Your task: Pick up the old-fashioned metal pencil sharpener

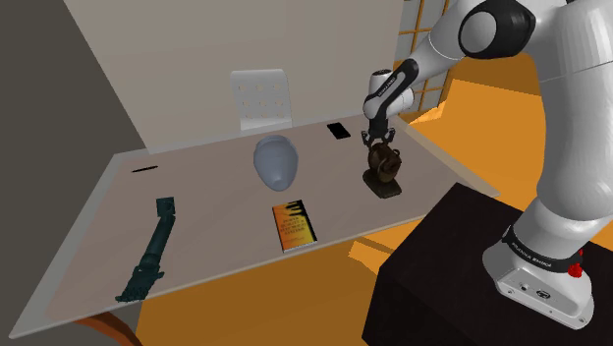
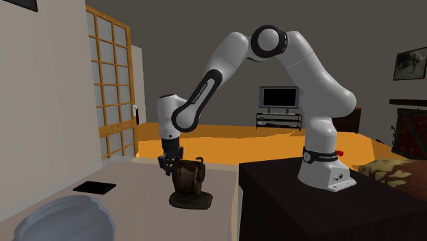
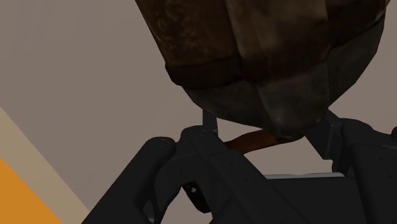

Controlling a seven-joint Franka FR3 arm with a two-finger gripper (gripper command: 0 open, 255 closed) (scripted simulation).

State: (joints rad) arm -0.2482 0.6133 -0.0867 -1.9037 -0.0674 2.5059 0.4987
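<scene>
The pencil sharpener point(image 1: 383, 169) is a dark brown, rusty-looking metal piece on a flat base, standing near the table's edge closest to the stand. My black gripper point(image 1: 378, 144) comes down on its top from above. In the second exterior view the gripper point(image 2: 169, 166) is open at the upper left side of the sharpener point(image 2: 188, 179), whose base rests on the tabletop. Seen from the wrist, the round brown body point(image 3: 273, 57) bulges beyond the two open fingers point(image 3: 197, 143), which do not press against its sides.
On the pale table point(image 1: 216, 211) lie a grey rounded shell point(image 1: 275, 160), an orange-and-black book point(image 1: 295, 225), a long dark green object point(image 1: 149, 251), a black flat device point(image 1: 339, 130) and a thin black pen point(image 1: 144, 169). A white chair point(image 1: 261, 98) stands behind it.
</scene>
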